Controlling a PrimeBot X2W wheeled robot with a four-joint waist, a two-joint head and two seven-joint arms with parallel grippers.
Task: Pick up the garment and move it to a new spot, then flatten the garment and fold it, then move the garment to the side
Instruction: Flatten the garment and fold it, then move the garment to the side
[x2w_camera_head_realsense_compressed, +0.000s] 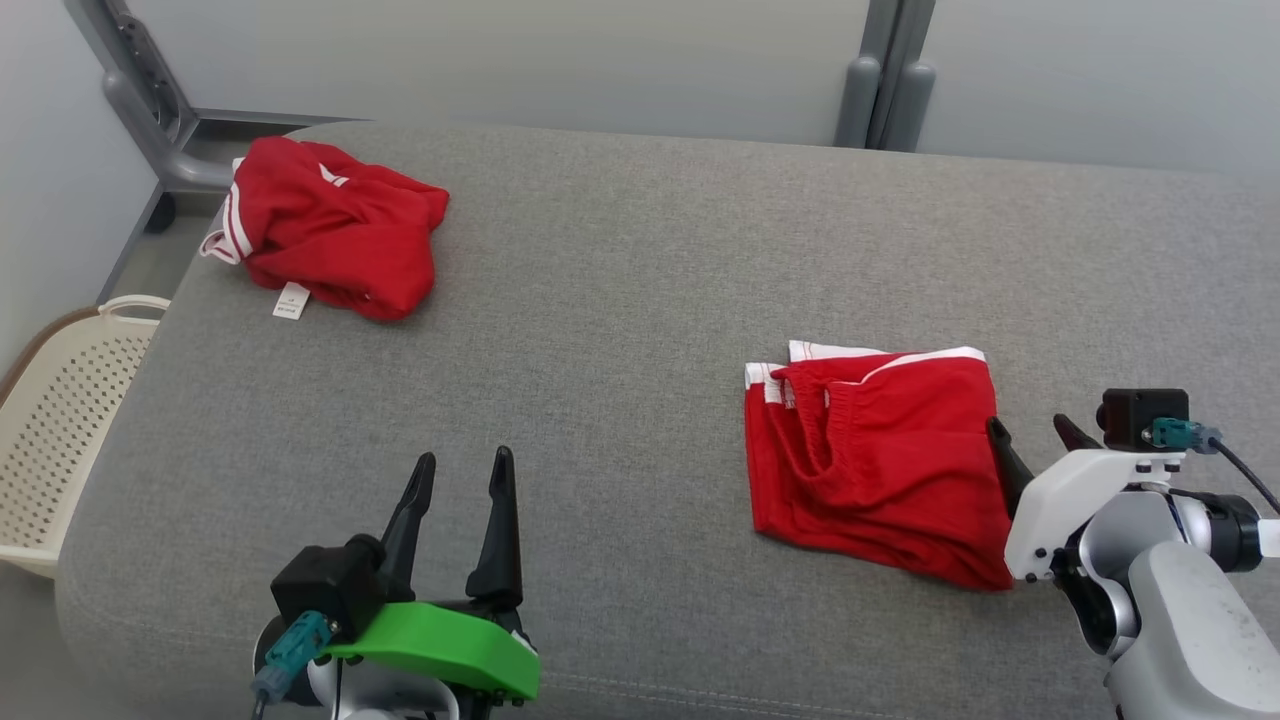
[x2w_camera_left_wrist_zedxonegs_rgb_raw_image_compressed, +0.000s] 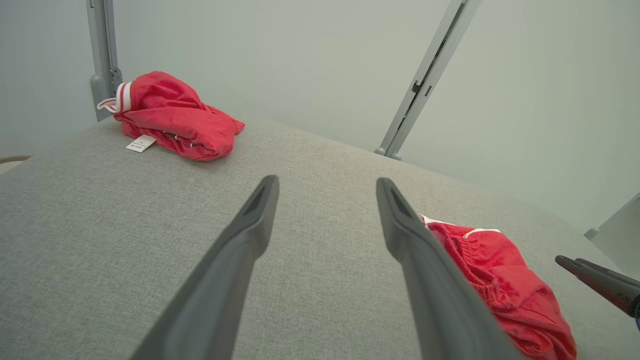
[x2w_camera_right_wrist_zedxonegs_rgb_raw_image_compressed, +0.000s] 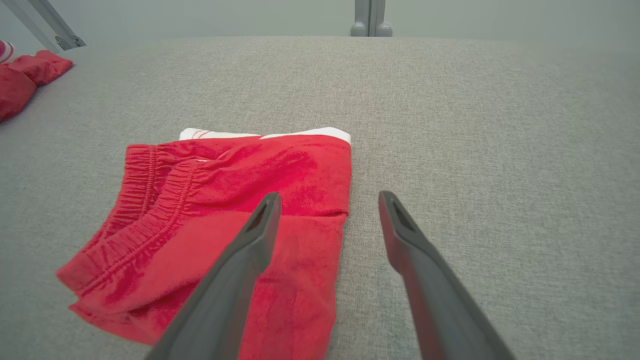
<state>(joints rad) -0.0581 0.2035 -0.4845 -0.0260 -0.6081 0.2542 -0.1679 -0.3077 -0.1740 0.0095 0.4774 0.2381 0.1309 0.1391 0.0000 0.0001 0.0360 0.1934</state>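
Observation:
A folded red garment (x2w_camera_head_realsense_compressed: 880, 460) with white trim lies flat on the grey padded table (x2w_camera_head_realsense_compressed: 640, 260), right of centre; it also appears in the right wrist view (x2w_camera_right_wrist_zedxonegs_rgb_raw_image_compressed: 225, 225) and the left wrist view (x2w_camera_left_wrist_zedxonegs_rgb_raw_image_compressed: 505, 285). My right gripper (x2w_camera_head_realsense_compressed: 1035, 432) is open at the garment's right edge, one finger over the cloth and the other over bare table, with nothing between them (x2w_camera_right_wrist_zedxonegs_rgb_raw_image_compressed: 327, 200). My left gripper (x2w_camera_head_realsense_compressed: 462, 470) stands open over bare table at the lower left (x2w_camera_left_wrist_zedxonegs_rgb_raw_image_compressed: 325, 185), apart from the garment.
A second red garment (x2w_camera_head_realsense_compressed: 330, 235), crumpled with a white label, lies at the table's far left corner (x2w_camera_left_wrist_zedxonegs_rgb_raw_image_compressed: 170, 117). A cream perforated basket (x2w_camera_head_realsense_compressed: 60, 420) stands off the table's left edge. Grey frame posts (x2w_camera_head_realsense_compressed: 890, 75) rise behind the table.

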